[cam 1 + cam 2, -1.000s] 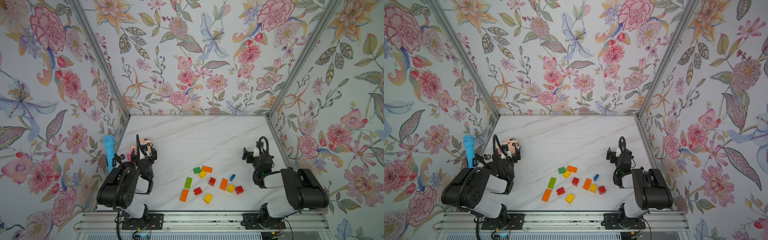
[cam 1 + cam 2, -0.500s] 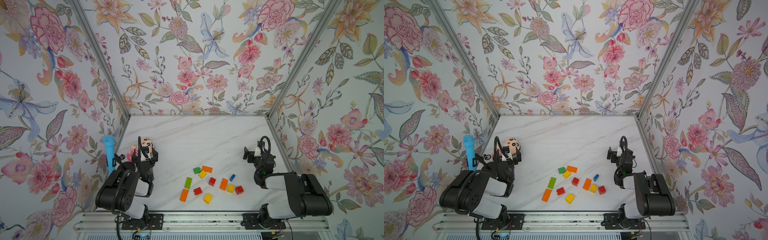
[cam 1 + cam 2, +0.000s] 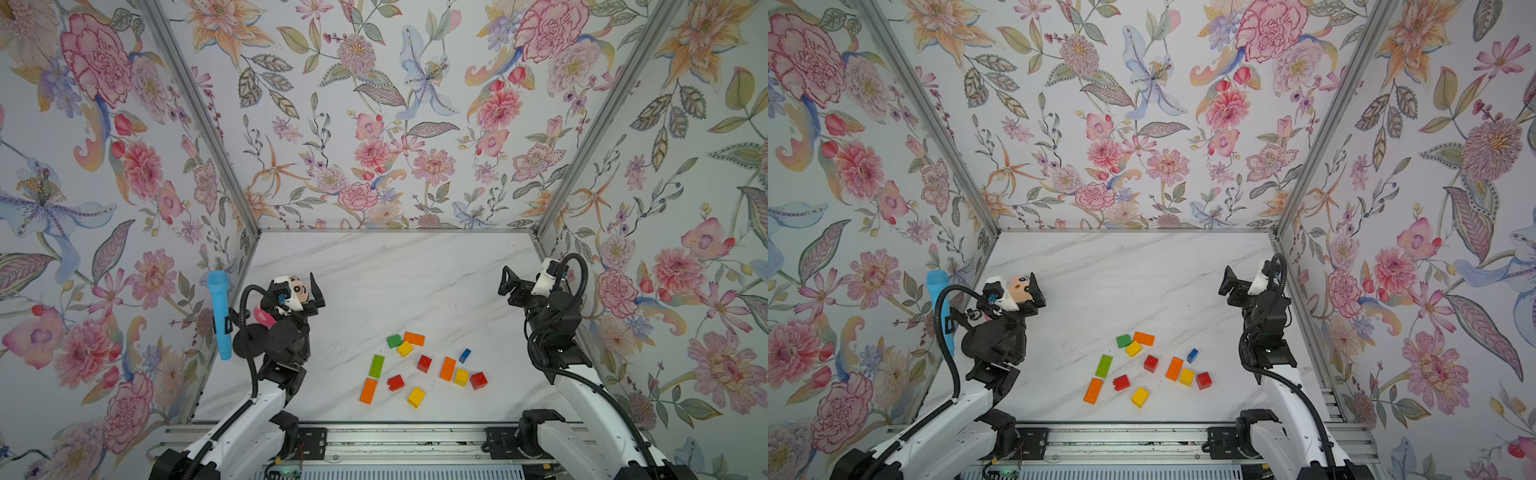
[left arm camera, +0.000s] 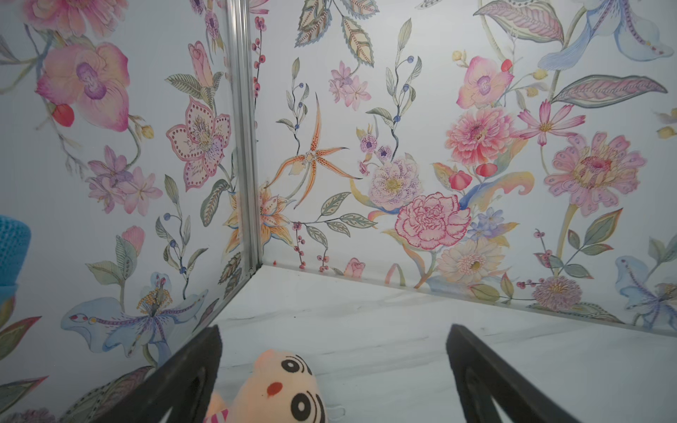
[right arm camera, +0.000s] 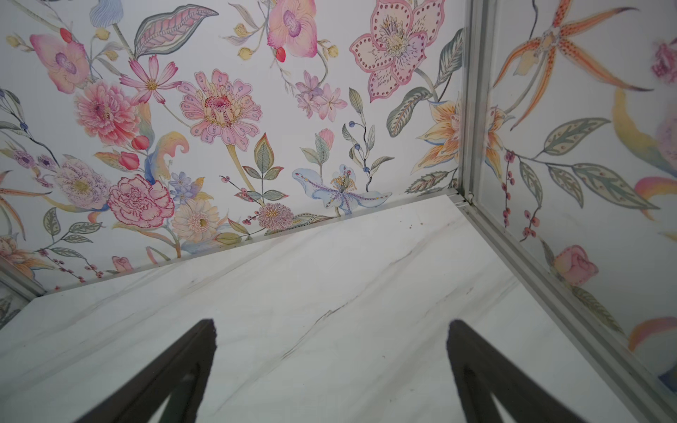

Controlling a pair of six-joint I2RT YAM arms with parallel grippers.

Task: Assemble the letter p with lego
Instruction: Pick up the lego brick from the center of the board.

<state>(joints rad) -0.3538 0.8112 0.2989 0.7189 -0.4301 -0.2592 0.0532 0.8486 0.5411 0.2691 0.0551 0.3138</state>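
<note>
Resting loose on the bench (image 3: 374, 270), the lego (image 3: 424, 363) lies scattered near the front edge, between both arms. Left end effector (image 4: 334, 329): jaws spread, holding nothing, positioned over the plush doll (image 4: 278, 388). Right end effector (image 5: 331, 322): jaws spread, holding nothing, well apart from the lego.

We see a marble table (image 3: 395, 270) carrying scattered lego bricks (image 3: 446, 368), between and in front of the left gripper (image 4: 334, 327) and right gripper (image 5: 331, 322), and a plush doll (image 3: 300, 293) beneath the left gripper.

Floral walls (image 3: 374, 104), grey-veined white table (image 3: 395, 282), multicoloured lego (image 3: 424, 363)
</note>
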